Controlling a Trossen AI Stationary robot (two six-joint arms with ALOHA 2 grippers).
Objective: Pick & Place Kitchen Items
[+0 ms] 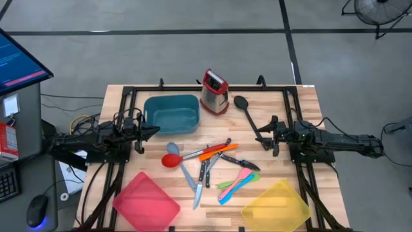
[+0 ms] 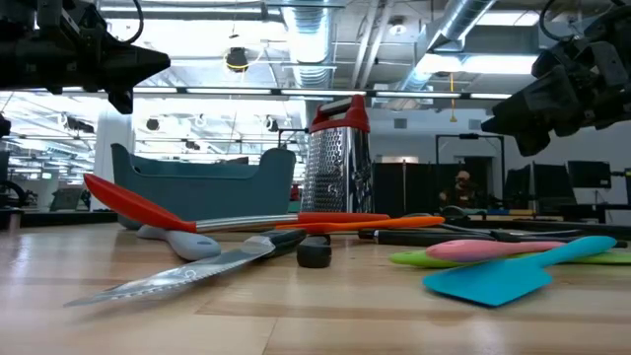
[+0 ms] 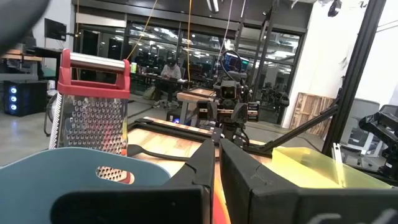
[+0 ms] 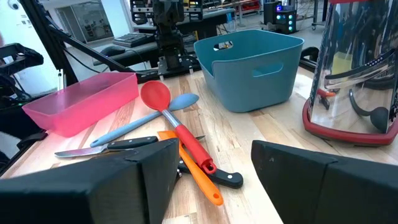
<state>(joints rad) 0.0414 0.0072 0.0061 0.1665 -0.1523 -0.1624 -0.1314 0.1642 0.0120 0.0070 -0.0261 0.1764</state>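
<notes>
From above we see the left gripper (image 1: 156, 130) pinched closed and empty beside the teal tray (image 1: 171, 113), the right gripper (image 1: 261, 137) partly open near the black ladle (image 1: 247, 112). Low down, the utensils (image 2: 325, 237) lie mid-table. Our right wrist shows the red spoon (image 4: 174, 121) crossing the blue spoon (image 4: 146, 116).

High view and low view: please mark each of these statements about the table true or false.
1. The black ladle lies inside the teal plastic tray. False: it lies on the wooden table, beside the steel box grater.
2. The grater stands upright. True.
3. The right tool holds the red spoon. False: it is open and empty.
4. The left tool is shut. True.
5. The yellow tray holds nothing. True.
</notes>
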